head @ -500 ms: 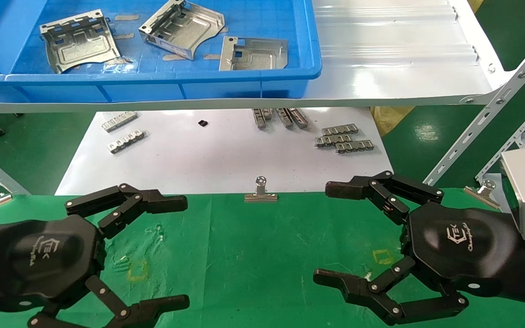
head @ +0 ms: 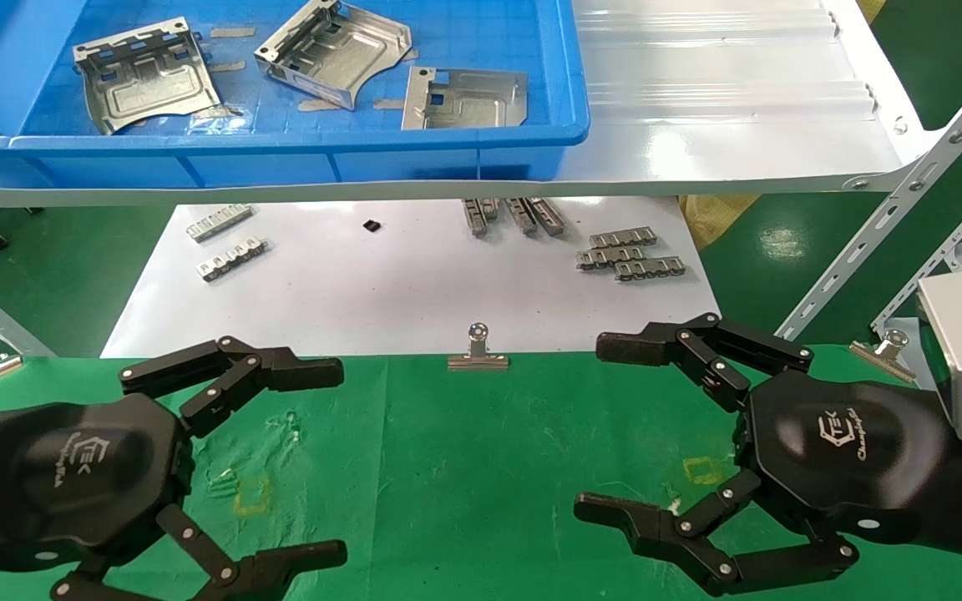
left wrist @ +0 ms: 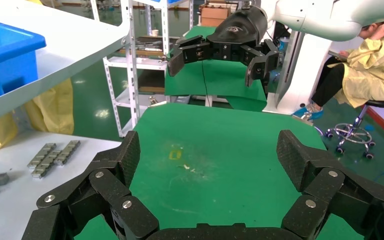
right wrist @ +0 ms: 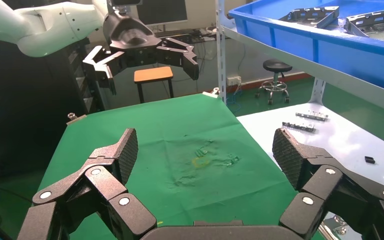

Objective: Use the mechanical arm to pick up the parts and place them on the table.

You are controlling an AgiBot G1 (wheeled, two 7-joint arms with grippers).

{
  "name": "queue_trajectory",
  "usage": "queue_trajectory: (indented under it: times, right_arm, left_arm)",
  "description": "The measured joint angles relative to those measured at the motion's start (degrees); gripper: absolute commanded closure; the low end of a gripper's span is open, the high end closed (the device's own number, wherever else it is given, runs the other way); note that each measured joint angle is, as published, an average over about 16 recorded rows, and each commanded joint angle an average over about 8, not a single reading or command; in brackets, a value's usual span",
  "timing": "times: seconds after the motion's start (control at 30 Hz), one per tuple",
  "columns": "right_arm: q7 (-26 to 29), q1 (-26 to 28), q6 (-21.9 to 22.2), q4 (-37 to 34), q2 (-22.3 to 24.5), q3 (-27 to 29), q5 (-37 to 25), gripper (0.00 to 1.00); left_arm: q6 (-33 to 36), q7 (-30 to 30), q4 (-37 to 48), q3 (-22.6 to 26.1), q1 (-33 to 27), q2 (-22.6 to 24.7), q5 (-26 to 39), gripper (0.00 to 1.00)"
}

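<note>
— How do the jaws stand?

— Both spread wide and empty. The left gripper (head: 339, 455) and right gripper (head: 594, 426) hover over the green-cloth table (head: 481, 467), facing each other.

— And the parts?

— Three stamped metal plates (head: 147, 75) lie in the blue bin (head: 281, 159) up on the white shelf (head: 740, 108) — well apart from either arm.

— How should the reach go?

— I'd judge the right-hand plate (head: 464, 98) nearest the bin's front wall. Lift over that rim, come down on a bent edge tab, pinch the thin sheet squarely — it may slip or tilt otherwise.
</note>
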Motion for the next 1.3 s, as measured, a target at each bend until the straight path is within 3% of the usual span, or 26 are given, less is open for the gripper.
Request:
queue_trajectory:
  times: [1.3]
  right_arm:
    - [0.0,0.0,0.0,0.0,0.0,0.0,0.0,1.0]
  left_arm:
    - [-0.02,-0.02,-0.08,-0.03,-0.12,0.03,-0.04,0.0]
